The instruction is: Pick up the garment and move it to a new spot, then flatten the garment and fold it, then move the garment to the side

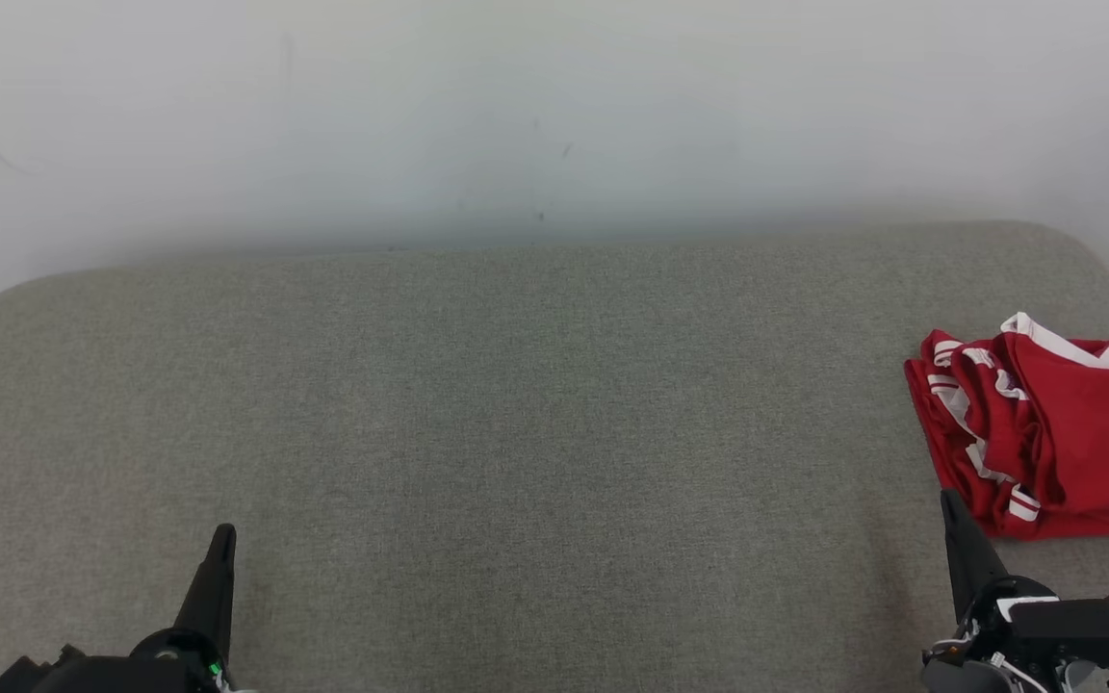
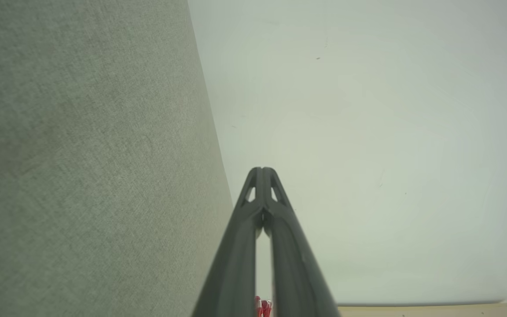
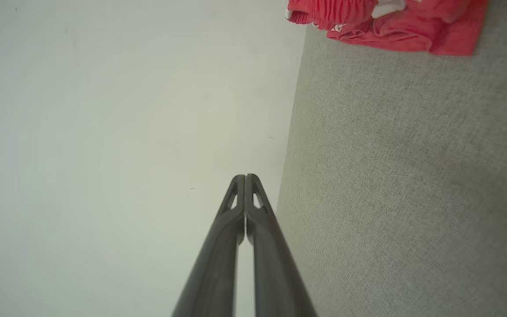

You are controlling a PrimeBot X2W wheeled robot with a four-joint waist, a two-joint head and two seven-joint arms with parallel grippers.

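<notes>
The garment (image 1: 1055, 433) is red with white trim and lies folded in a compact pile at the far right of the grey fabric surface (image 1: 535, 423), partly cut by the frame edge. In the right wrist view the garment (image 3: 385, 22) lies at the top. A sliver of it (image 2: 262, 307) peeks between the fingers in the left wrist view. My left gripper (image 1: 223, 532) rests low at the near left, shut and empty, far from the garment. My right gripper (image 1: 949, 499) is shut and empty, its tip just short of the garment's near-left corner. Both pairs of tips meet: left gripper (image 2: 262, 169), right gripper (image 3: 245, 177).
A pale wall (image 1: 535, 115) rises behind the grey surface. The surface has rounded far corners, and its right edge runs close beside the garment. A strip of pale floor (image 2: 425, 310) is visible at the bottom of the left wrist view.
</notes>
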